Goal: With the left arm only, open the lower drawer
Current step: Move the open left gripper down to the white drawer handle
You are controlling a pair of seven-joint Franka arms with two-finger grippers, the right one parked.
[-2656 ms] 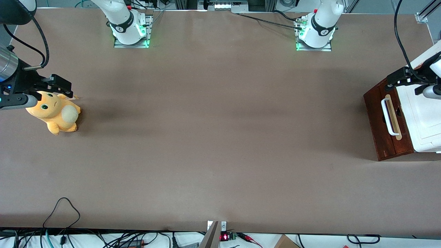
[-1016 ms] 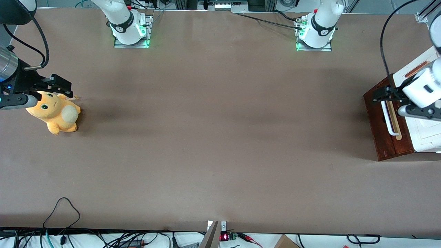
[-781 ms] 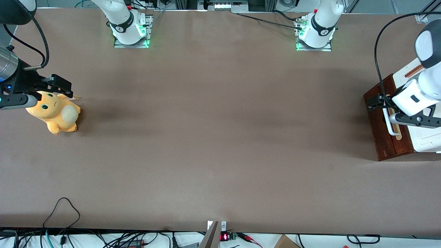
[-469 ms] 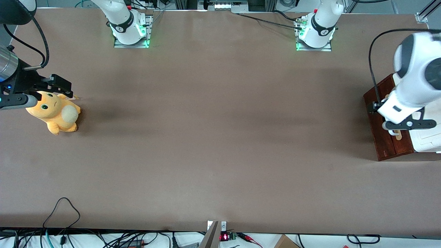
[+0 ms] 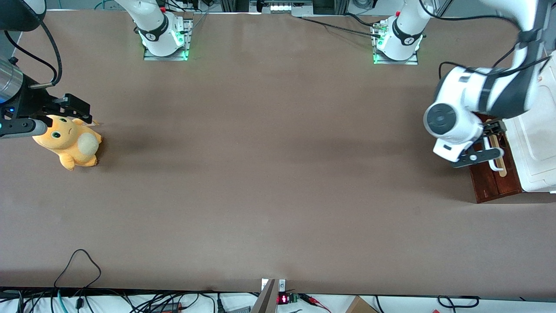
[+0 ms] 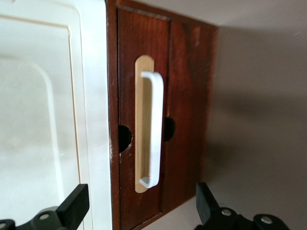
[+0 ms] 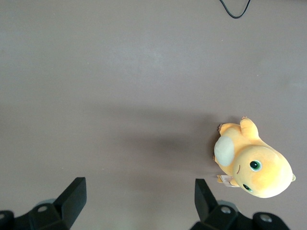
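gripper (image 6: 139, 211): fingers spread wide, holding nothing | in front of drawer (image 6: 163, 124), not touching | handle (image 6: 152, 129): lined up between fingers, ahead of tips | drawer: closed

An orange plush toy (image 5: 69, 142) lies on the brown table (image 5: 260, 174), toward the parked arm's end.

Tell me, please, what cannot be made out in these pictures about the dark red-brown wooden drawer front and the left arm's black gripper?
- Dark red-brown wooden drawer front: front view, its farther part is covered by the glossy white left arm.
- White bar handle: fully shown only in the left wrist view.
- Drawer interior: hidden in every view.
- White cabinet top: cut off by the front view's edge.
- Black gripper: open before the handle, touching nothing; fingers cut off by the picture's edge.
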